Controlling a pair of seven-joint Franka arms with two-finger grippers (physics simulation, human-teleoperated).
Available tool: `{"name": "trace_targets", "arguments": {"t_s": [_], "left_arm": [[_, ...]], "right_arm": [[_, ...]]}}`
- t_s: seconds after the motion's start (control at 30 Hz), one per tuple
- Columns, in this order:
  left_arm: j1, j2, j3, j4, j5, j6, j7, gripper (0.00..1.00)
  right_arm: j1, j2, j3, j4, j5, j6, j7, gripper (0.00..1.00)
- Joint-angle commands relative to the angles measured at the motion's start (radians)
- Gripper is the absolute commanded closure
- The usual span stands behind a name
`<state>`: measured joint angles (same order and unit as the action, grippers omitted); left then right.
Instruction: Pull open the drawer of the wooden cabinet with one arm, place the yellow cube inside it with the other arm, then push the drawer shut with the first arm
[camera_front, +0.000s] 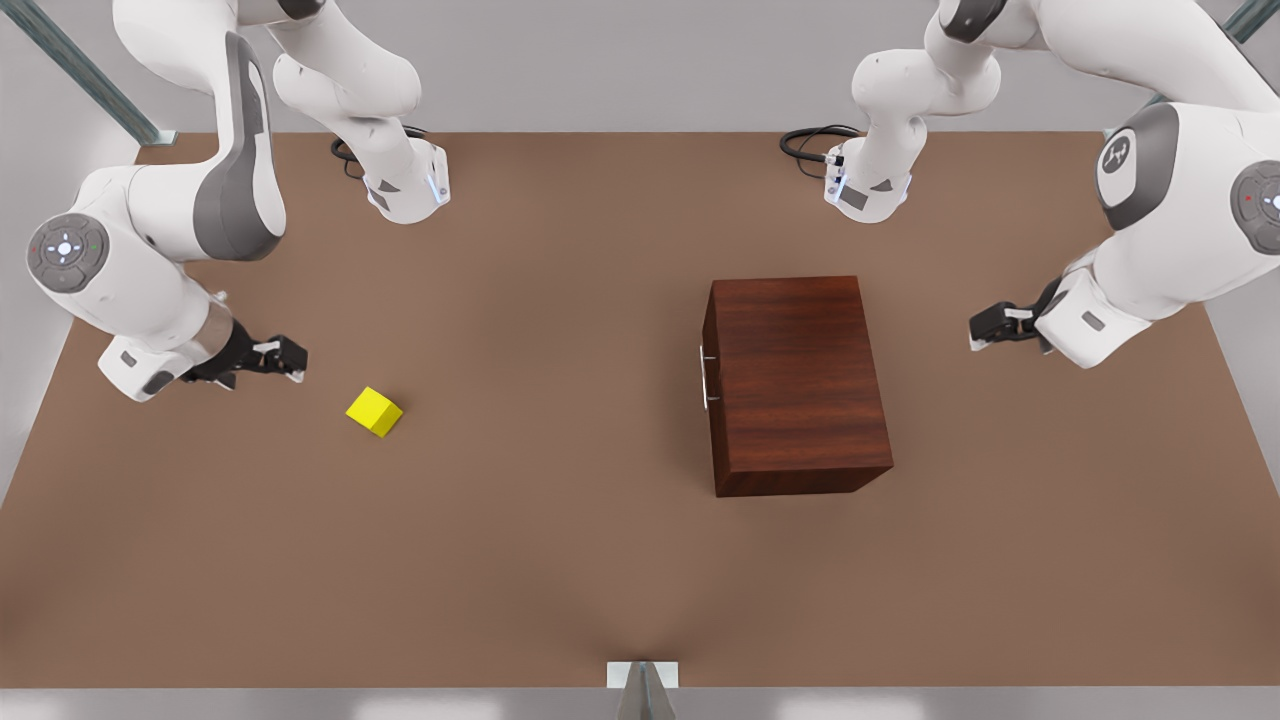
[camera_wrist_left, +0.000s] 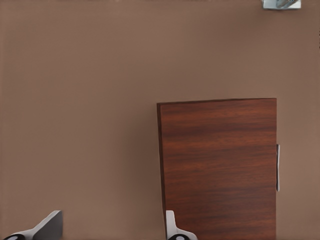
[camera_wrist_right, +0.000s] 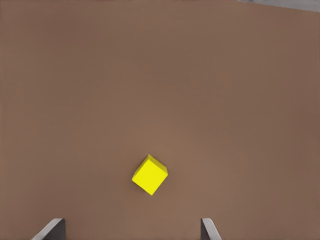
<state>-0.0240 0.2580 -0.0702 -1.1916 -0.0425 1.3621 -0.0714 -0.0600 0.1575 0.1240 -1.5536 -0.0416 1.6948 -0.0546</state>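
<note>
left claw (camera_front: 985, 327): spread, behind boxy dark wooden cabinet (camera_front: 795, 385); slim silver bar handle (camera_front: 706, 376) on its far face, you could shove it.
right claw (camera_front: 290, 358): spread; small yellow cube (camera_front: 375, 411) just ahead, turned cornerwise, may slip.

We see a cabinet (camera_front: 800, 385) of streaked, satin wood, a smooth matt cube (camera_front: 375, 411), a matt table (camera_front: 540, 540).

Open brown bench (camera_front: 560, 560) surrounds the yellow cube (camera_front: 375, 411), leaving every side free for the right hand (camera_front: 297, 360) poised just beside it. The wooden cabinet (camera_front: 795, 385) stands as the only bulk, between the left hand (camera_front: 975, 330) and the drawer handle (camera_front: 704, 376) facing the cube.
</note>
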Motion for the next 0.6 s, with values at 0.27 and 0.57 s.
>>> {"name": "trace_targets", "arguments": {"t_s": [0.27,0.57], "left_arm": [[-0.473,0.13,-0.003,0.003,0.075,0.098,-0.611,0.0],[-0.734,0.377,-0.003,0.007,0.259,0.305,-1.156,0.0]], "right_arm": [[0.0,0.069,0.0,-0.002,0.0,0.097,-0.037,0.0],[-0.001,0.048,0.108,-0.318,-0.004,0.358,-0.112,0.0]]}}
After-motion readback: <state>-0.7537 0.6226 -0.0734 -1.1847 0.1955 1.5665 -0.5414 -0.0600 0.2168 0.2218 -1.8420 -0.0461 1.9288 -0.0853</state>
